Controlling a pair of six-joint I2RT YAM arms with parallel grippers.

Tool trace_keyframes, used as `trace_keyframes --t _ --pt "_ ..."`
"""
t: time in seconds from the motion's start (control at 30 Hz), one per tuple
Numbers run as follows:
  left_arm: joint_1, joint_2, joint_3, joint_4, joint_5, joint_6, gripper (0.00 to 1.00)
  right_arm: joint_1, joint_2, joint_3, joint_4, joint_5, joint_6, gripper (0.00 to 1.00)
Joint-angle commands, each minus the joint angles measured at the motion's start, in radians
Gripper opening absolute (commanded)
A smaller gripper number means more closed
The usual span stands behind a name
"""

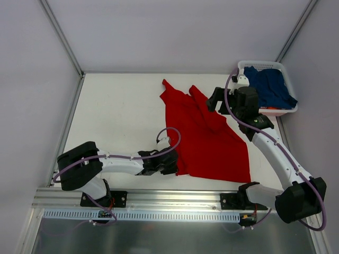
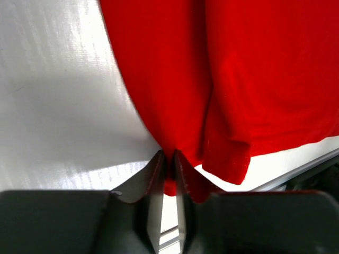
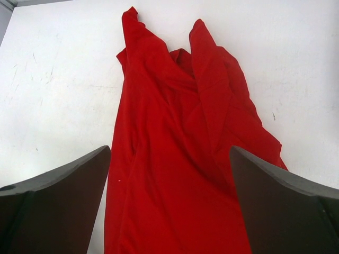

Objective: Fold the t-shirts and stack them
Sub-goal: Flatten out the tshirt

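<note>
Cloth looking soft, light, limp. Red shirt [image 1: 209,135] lying crumpled on tabletop [image 1: 116,116], navy shirt [image 1: 270,87] sitting in basket [image 1: 265,64]. Left jaws pinching red shirt's near-left edge; right jaws gaping empty above it. Corners likely offering best hold.

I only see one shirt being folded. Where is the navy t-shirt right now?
Top view: the navy t-shirt lies in the white basket at the far right corner of the table, right of the red t-shirt.
</note>
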Motion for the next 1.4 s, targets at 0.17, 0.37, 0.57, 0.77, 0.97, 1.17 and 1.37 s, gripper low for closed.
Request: trace_keyframes --t 0.17,0.37,0.57,0.77,0.97,1.17,1.37 --pt "-0.009 -0.061 -0.052 -0.103 -0.049 -0.028 0.00 -0.009 -0.012 0.034 0.027 -0.018 0.011 0.99" --pt "0.049 -0.150 -0.081 -0.192 -0.092 -0.022 0.00 -0.011 -0.005 0.033 0.028 -0.013 0.003 0.99" --pt "0.235 -0.321 -0.142 -0.231 -0.095 0.062 0.00 -0.026 0.015 0.024 0.033 0.002 -0.005 0.99" --pt "0.431 -0.412 -0.110 -0.278 -0.098 0.176 0.00 -0.038 0.035 0.019 0.040 -0.003 -0.005 0.99" --pt "0.608 -0.409 -0.043 -0.281 -0.060 0.262 0.00 -0.055 0.028 0.005 0.039 -0.004 -0.011 0.99" --pt "0.816 -0.377 0.046 -0.278 -0.006 0.348 0.00 -0.075 0.021 -0.005 0.040 -0.010 -0.011 0.99" --pt "1.008 -0.289 0.178 -0.277 0.066 0.434 0.00 -0.083 0.026 -0.019 0.057 -0.021 -0.005 0.99"
